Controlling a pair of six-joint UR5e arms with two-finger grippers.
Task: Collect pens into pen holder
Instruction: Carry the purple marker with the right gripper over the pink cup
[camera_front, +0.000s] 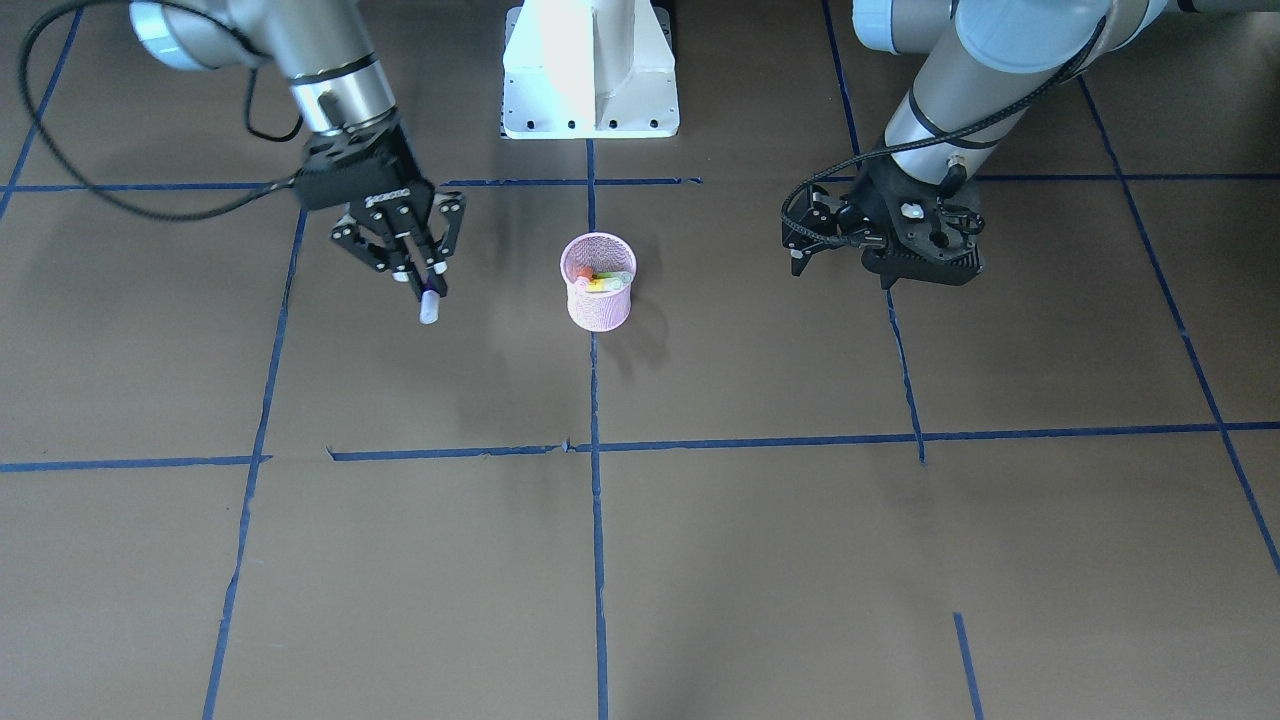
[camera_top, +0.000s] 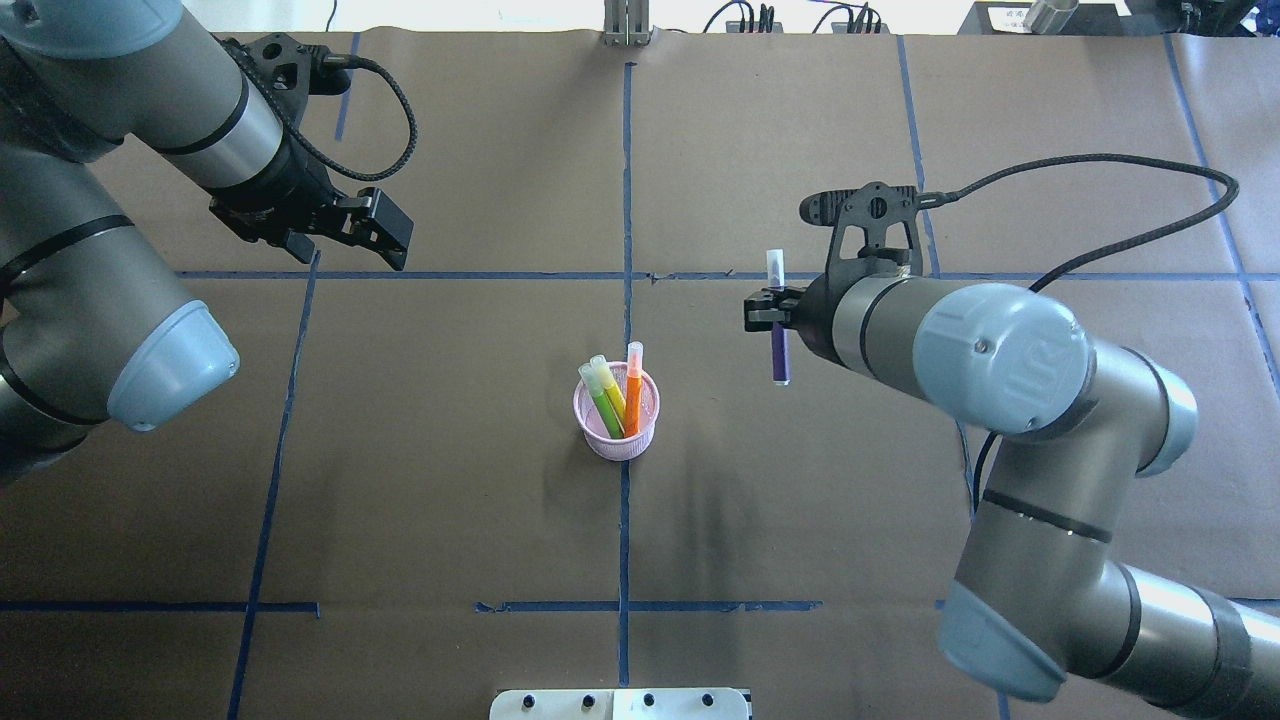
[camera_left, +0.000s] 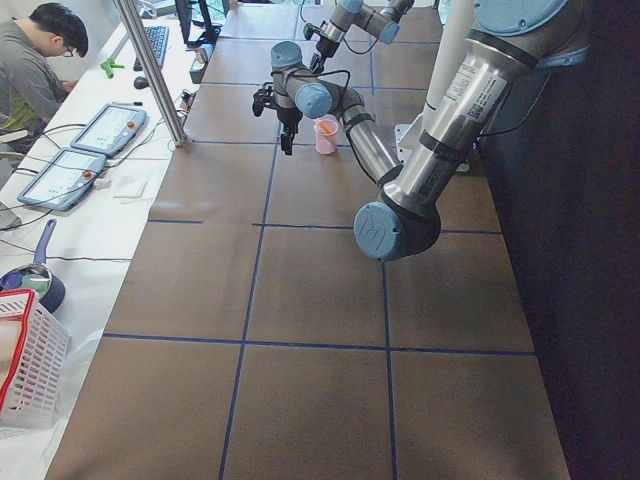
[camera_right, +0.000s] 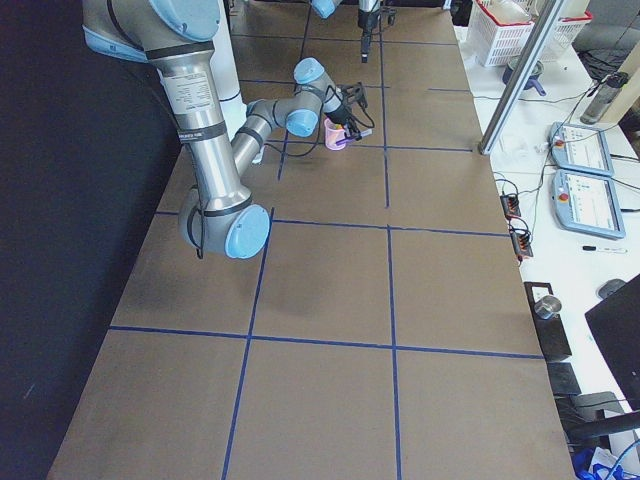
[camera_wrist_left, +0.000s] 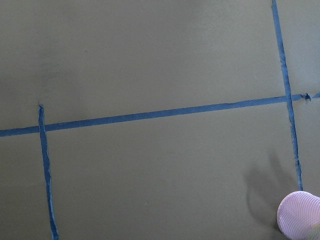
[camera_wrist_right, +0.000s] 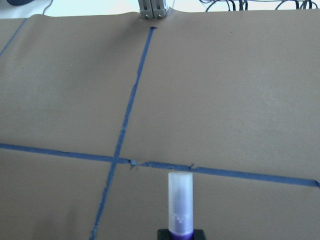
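Pen holder (camera_top: 615, 443) upright on centre tape line (camera_top: 624, 530), green pen (camera_top: 606, 402) and orange pen (camera_top: 633, 392) standing inside. Farther out, right gripper (camera_top: 776, 308) clamps purple pen (camera_top: 779, 355) mid-body, cap end pointing forward, right of the holder and apart from it. Left gripper (camera_top: 388, 237) farthest, well left of the holder; it's wide open.

Pink wire-mesh pen holder (camera_top: 608, 446), translucent-capped purple pen (camera_top: 779, 356), matt brown paper tabletop (camera_top: 440, 470).

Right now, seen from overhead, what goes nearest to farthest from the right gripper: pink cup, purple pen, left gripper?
1. purple pen, held in the right gripper.
2. pink cup, in the middle.
3. left gripper, far over on the left side.
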